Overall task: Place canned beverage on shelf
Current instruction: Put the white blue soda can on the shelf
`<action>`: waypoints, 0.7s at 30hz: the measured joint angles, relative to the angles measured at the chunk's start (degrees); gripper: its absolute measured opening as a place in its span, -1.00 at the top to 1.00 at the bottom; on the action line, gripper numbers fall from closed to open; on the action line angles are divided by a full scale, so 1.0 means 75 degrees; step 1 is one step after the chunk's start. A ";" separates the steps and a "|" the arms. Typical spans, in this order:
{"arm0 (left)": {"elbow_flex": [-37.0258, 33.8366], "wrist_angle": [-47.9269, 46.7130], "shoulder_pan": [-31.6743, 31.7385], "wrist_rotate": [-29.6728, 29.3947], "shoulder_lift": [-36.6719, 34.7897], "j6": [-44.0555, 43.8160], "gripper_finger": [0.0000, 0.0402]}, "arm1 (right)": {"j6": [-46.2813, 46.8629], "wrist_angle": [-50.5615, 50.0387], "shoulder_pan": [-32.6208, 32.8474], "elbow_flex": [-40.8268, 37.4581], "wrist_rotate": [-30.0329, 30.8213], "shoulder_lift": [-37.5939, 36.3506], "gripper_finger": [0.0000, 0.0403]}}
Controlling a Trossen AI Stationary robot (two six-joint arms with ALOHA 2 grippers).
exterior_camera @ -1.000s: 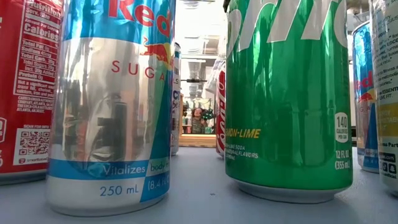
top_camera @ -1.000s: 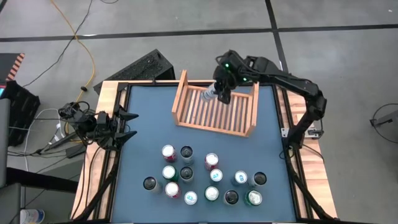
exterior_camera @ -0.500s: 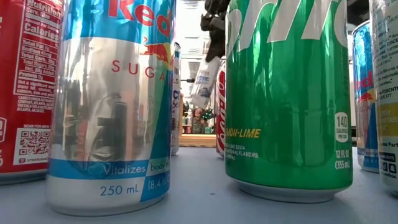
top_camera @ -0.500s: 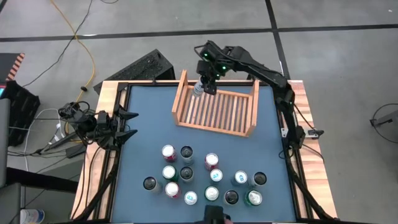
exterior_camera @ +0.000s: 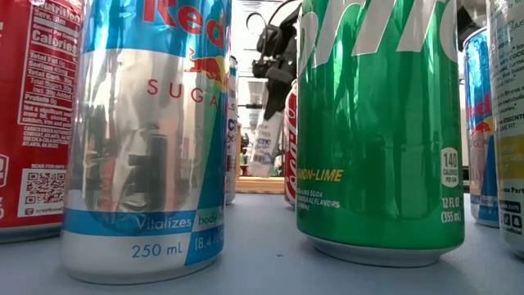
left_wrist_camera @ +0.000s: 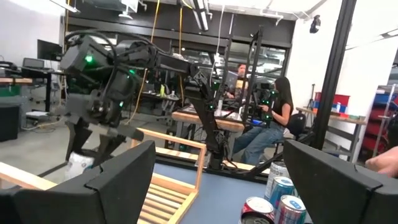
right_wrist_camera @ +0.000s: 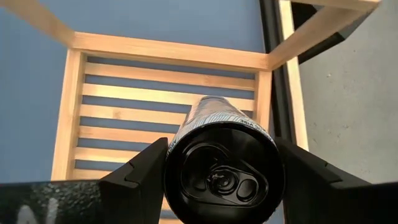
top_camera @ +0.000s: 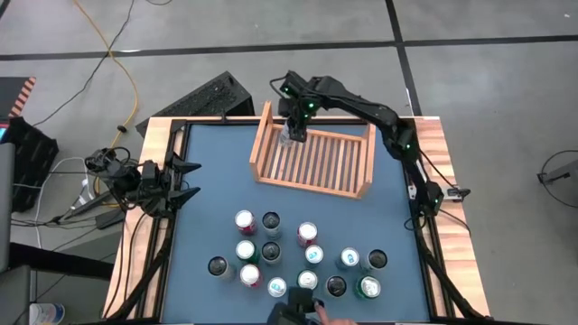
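The right gripper [top_camera: 294,126] pinches a slim can [right_wrist_camera: 217,163] from both sides, top end toward the wrist, so the base can meet the slats squarely. It hangs over the far left corner of the shelf [top_camera: 361,185], a wooden tray at the far end of the table [top_camera: 208,181]. From these views, contact between can and slats cannot be confirmed. The tray's side wall stands just beside the can (the nearest obstacle). The left gripper [top_camera: 185,181] waits at the table's left edge, fingers spread. A cluster of cans [top_camera: 302,257] stands well apart at the near end, where a person's hand [top_camera: 312,313] reaches in.
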 joint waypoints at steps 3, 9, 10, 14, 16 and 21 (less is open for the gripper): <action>0.0000 0.0000 -0.0002 -0.0004 0.0000 -0.0062 -0.70 | -0.0112 0.0047 0.0015 0.0128 0.0001 0.0216 -0.23; 0.0000 -0.0003 0.0000 -0.0026 0.0000 -0.0096 -0.70 | -0.0248 0.0179 0.0015 0.0335 0.0001 0.0435 -0.23; 0.0000 -0.0003 -0.0002 -0.0034 0.0000 -0.0096 -0.70 | -0.0251 0.0213 0.0015 0.0335 0.0001 0.0446 -0.23; 0.0000 -0.0006 -0.0003 -0.0094 0.0000 -0.0086 -0.70 | -0.0251 0.0169 -0.0020 0.0335 -0.0007 0.0446 -0.23; 0.0000 -0.0008 0.0000 -0.0117 0.0000 -0.0085 -0.70 | -0.0251 0.0199 -0.0020 0.0335 -0.0005 0.0446 -0.24; 0.0000 -0.0035 -0.0003 -0.0114 0.0000 -0.0087 -0.70 | -0.0257 0.0325 -0.0020 0.0335 -0.0002 0.0446 -0.24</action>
